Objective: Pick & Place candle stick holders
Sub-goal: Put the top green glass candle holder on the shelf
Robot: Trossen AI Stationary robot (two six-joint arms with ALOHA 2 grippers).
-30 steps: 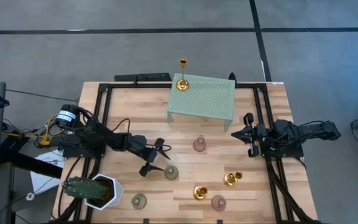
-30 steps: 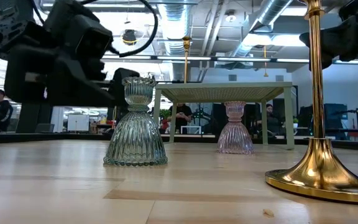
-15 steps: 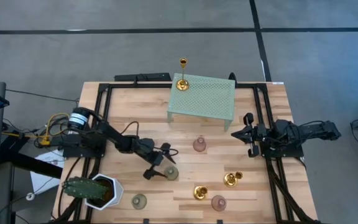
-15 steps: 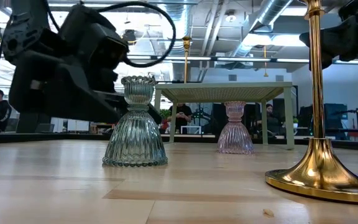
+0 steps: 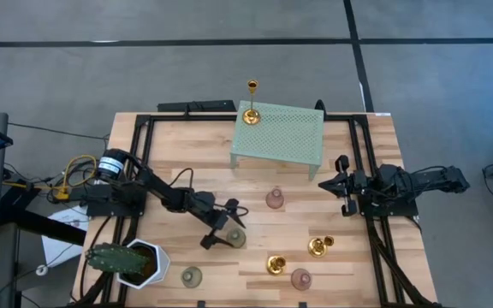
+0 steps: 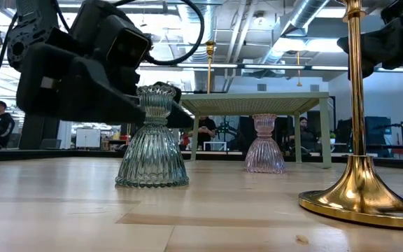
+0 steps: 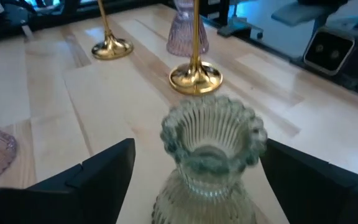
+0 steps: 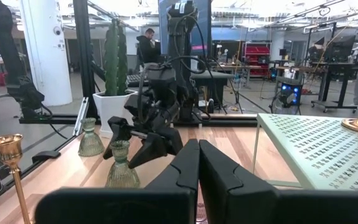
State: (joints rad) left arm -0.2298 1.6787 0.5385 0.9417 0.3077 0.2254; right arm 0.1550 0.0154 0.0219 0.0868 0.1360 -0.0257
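So far only the tall gold holder [image 5: 251, 103] stands on the green stand [image 5: 281, 137]; six others wait on the table [image 5: 178, 145]. The left gripper [image 5: 226, 228], fingers spread wide, straddles a green glass holder [image 7: 210, 158] without gripping it. The right gripper [image 5: 334, 183] waits shut, empty.

Three gold holders [image 5: 251, 103], two pink [image 5: 275, 199], two green [image 5: 236, 237] (seven total).

Ribbed, translucent pale green glass holder [image 7: 209, 163]; polished, mirror-bright gold metal holder [image 6: 359, 183] with flared base; ribbed pinkish glass holder [image 6: 264, 147]; matt mint-green perforated stand [image 5: 279, 133]; butcher-block wooden table [image 5: 178, 162], smooth with light satin sheen; matt black plastic fingers [image 7: 92, 180].
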